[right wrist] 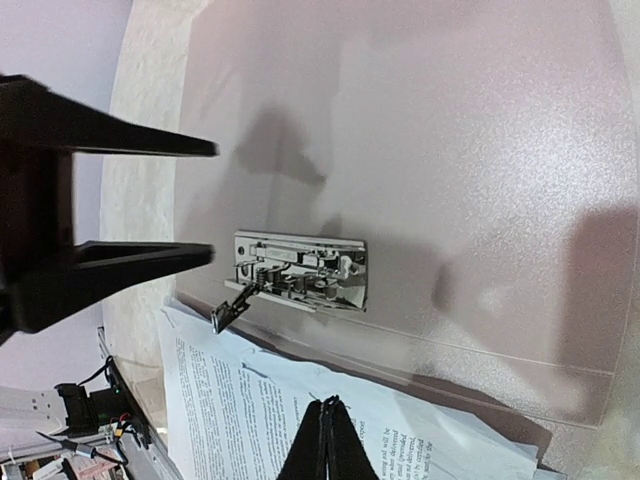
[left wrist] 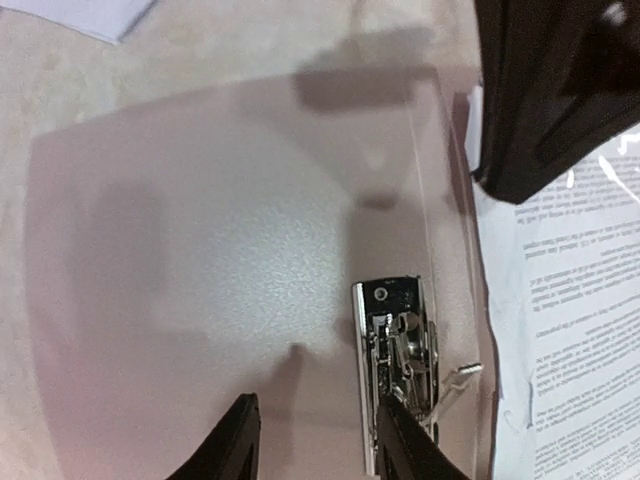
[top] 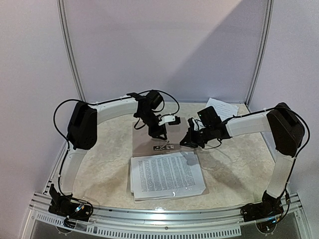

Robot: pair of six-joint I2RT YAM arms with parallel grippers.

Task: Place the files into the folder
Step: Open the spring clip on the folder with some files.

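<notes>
Under the left gripper (left wrist: 318, 405), jaws apart, lies the folder's (left wrist: 200, 250) metal clip (left wrist: 395, 350); right gripper (right wrist: 325, 412), pinched together, hovers over the files (right wrist: 250, 405).

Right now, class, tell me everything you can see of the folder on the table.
The folder lies open and flat in the middle of the table. It is a thin sheet of brownish, slightly glossy, see-through plastic with a grainy surface. A silver metal clip with a small lever sticking out is fixed close to its near edge. The printed sheets overlap that edge.
</notes>
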